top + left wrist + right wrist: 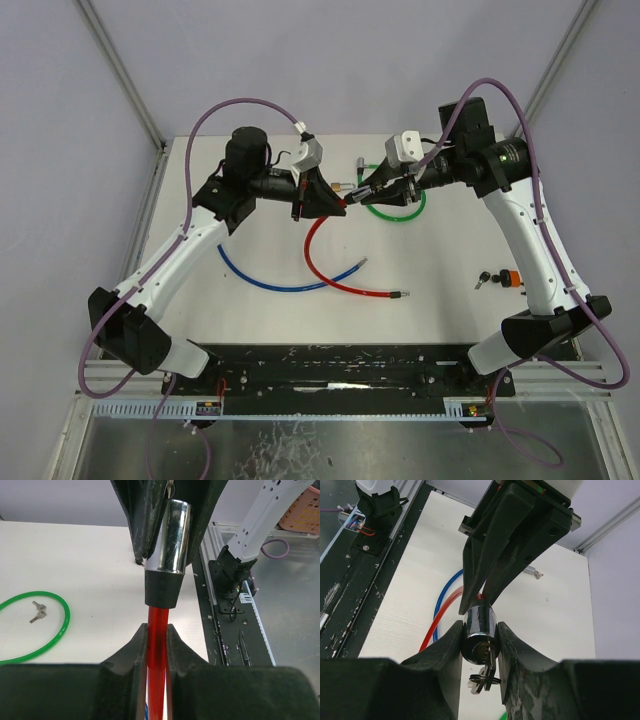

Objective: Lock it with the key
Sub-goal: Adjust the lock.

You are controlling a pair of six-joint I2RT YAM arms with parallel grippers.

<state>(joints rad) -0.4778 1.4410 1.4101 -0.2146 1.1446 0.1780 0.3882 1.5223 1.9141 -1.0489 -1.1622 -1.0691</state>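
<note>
Black fingers (pixel 445 652) of the right gripper (pixel 480 630) are filling the foreground of its wrist view. Between them, nearest the camera, the key (pixel 489 662) is sitting in the keyhole with a key ring (pixel 481 682) dangling under it. Just past the key, the chrome lock cylinder (pixel 479 625) is showing its end face to the wrist. The two fingers are pressing on either flank of that barrel, so the jaws are standing partway in, pinching the cylinder rather than the key.

The coming move is turning on this one relation: the key is lying behind the right fingertips, toward the wrist. Its shaft is pointing along the cylinder's long axis, which is running from the right gripper straight toward the left one. The right arm is at the key end, so I am judging the twist to be its job. For that, its grip would seemingly need to sit back on the key's head instead of the barrel.

Beyond the cylinder, the left gripper (pixel 156 635) is meeting it from the opposite end. Its jaws are pressed together on the red cable (pixel 158 615) just under the black collar (pixel 161 587), steadying the lock in the air above the table (pixel 450 320).

Farther off, the red cable is trailing down to the tabletop beside a blue cable (pixel 280 278). A green cable (pixel 55 630) is lying in a loop around a pair of spare keys (pixel 37 611).
</note>
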